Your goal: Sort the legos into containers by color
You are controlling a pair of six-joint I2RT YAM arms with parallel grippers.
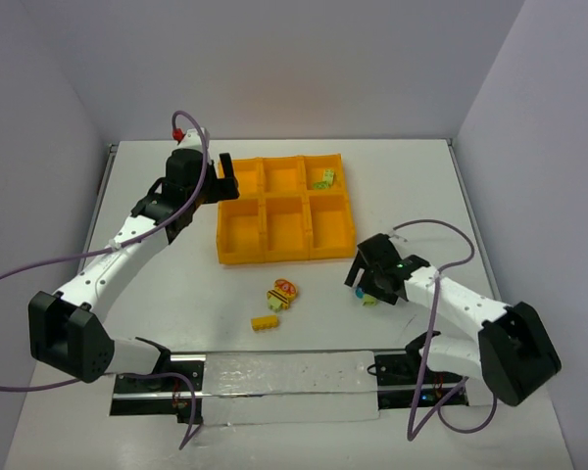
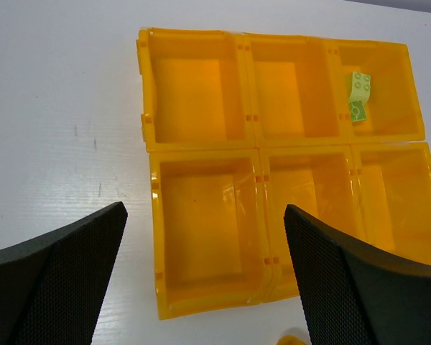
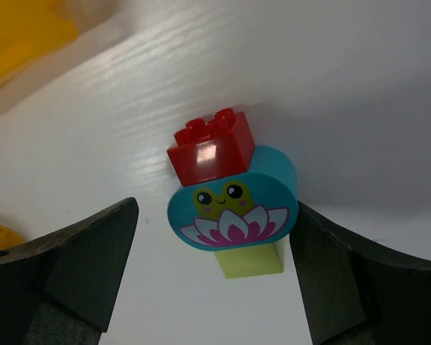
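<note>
A small lego cluster is seen lying on the white tabletop, to the right of the tray and nearer the arms. It is made of a red brick, a teal-blue rounded piece with a frog and a pink flower painted on it, and a lime green brick. The right hand is lowered around this cluster, with one black finger on each side. The hand is opened wide. A clear gap is seen between the cluster and one finger, and the other finger is right next to the teal-blue piece, so the cluster is not squeezed. Two green legos are found inside the far right well of the orange-yellow tray. The other five wells are seen from the left wrist with nothing in them. Two more legos are left on the tabletop between the tray and the arms: a yellow and red cluster, and a yellow brick just beside it, a little closer to the arms. The left hand is held above the left side of the tray. It is opened as wide as can be, and nothing is gripped by it.
</note>
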